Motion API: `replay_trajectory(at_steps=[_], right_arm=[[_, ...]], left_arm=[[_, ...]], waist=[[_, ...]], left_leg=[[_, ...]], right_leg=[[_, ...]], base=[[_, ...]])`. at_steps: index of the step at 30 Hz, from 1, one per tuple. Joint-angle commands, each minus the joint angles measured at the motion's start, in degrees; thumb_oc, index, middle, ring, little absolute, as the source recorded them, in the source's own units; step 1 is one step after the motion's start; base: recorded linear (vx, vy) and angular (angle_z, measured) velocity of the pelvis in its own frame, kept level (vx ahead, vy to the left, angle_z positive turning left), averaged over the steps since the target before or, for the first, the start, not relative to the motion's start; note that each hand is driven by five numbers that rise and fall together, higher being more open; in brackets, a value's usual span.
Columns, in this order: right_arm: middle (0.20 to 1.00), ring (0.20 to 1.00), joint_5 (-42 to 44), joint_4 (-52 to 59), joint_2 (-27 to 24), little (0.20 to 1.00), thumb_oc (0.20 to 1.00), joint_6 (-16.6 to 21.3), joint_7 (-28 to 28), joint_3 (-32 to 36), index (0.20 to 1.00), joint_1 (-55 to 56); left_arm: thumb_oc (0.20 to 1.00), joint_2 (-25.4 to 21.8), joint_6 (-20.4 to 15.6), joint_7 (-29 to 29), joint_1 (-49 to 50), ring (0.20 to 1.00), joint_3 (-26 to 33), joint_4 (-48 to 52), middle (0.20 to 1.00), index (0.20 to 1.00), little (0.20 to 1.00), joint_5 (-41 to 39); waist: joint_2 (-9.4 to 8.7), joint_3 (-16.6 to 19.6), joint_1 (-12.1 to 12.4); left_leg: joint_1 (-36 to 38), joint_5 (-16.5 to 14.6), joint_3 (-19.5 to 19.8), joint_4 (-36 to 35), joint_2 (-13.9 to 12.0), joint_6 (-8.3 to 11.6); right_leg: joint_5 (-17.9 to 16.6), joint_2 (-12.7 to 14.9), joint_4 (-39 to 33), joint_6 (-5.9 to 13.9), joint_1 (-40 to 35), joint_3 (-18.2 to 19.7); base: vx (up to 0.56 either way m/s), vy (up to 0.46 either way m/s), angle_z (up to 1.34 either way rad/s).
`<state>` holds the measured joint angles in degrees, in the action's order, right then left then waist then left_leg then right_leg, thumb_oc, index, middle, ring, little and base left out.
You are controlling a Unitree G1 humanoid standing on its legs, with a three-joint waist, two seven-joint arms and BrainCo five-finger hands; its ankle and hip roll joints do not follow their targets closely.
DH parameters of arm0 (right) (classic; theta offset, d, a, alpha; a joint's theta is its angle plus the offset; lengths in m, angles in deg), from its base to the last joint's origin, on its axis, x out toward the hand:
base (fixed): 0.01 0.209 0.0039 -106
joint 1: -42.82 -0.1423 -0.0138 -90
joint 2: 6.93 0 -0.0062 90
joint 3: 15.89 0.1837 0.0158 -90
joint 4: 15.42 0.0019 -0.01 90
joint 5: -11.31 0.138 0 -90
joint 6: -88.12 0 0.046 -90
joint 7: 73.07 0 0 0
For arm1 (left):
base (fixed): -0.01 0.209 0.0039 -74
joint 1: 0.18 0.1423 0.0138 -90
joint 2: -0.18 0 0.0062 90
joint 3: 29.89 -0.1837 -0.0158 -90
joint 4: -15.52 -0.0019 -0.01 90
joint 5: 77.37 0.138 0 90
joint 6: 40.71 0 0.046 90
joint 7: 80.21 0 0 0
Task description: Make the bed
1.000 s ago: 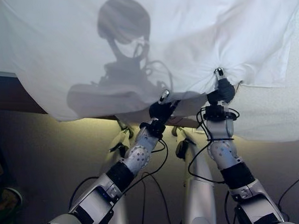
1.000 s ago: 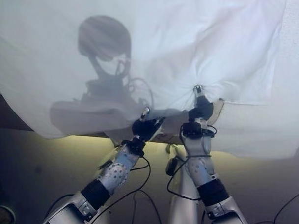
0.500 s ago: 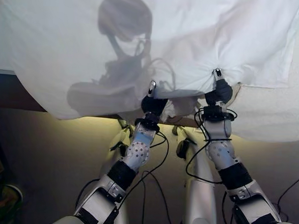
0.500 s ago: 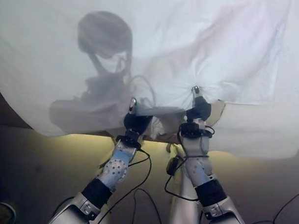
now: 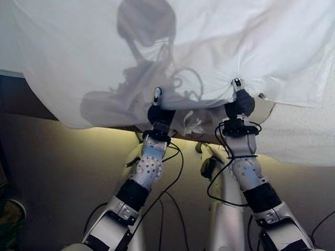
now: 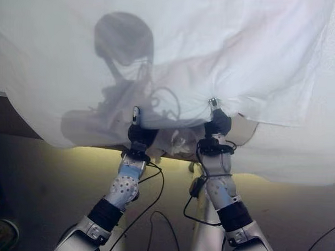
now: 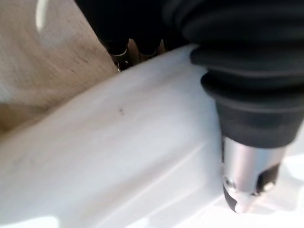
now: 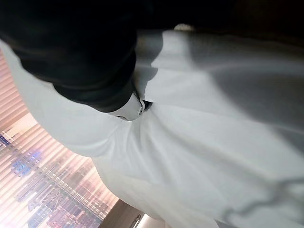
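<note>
The right robot hand, under its dark ribbed cover, presses into the white sheet; one silver finger digs into a fold. Slatted blinds glow beyond.

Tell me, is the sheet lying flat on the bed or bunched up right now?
Bunched. The white sheet is lifted, its edge gathered into radiating folds at the right hand.
</note>
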<state>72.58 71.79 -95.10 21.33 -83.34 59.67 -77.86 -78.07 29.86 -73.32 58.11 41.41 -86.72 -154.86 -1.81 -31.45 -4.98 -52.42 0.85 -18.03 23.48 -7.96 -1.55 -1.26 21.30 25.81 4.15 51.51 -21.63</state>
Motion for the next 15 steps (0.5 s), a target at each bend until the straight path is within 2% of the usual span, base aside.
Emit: replay_trajectory(at_steps=[1,15], right_arm=[[0.200,0.200,-3.08,6.18,-4.16,0.200,0.200,4.32,1.51,6.40,0.200,1.16],[0.200,0.200,-4.08,7.06,-4.67,0.200,0.200,4.54,1.52,9.77,0.200,2.00]], left_arm=[[1.000,-11.05,-13.15,2.97,2.83,1.000,19.53,3.91,1.000,1.000,1.000,0.97],[1.000,-10.86,-13.80,3.67,8.37,1.000,23.87,6.16,1.000,1.000,1.000,3.25]], waist=[[1.13,1.66,1.18],[2.06,1.66,1.64]], left_leg=[[2.91,-9.74,-2.16,5.24,1.81,1.09],[3.22,-9.73,-2.21,4.99,2.05,0.98]], right_leg=[[-3.88,1.39,0.86,6.40,2.54,-1.64],[-3.39,1.36,1.15,6.08,2.52,-1.47]], base=[[0.00,0.036,0.00],[0.00,0.007,0.00]])
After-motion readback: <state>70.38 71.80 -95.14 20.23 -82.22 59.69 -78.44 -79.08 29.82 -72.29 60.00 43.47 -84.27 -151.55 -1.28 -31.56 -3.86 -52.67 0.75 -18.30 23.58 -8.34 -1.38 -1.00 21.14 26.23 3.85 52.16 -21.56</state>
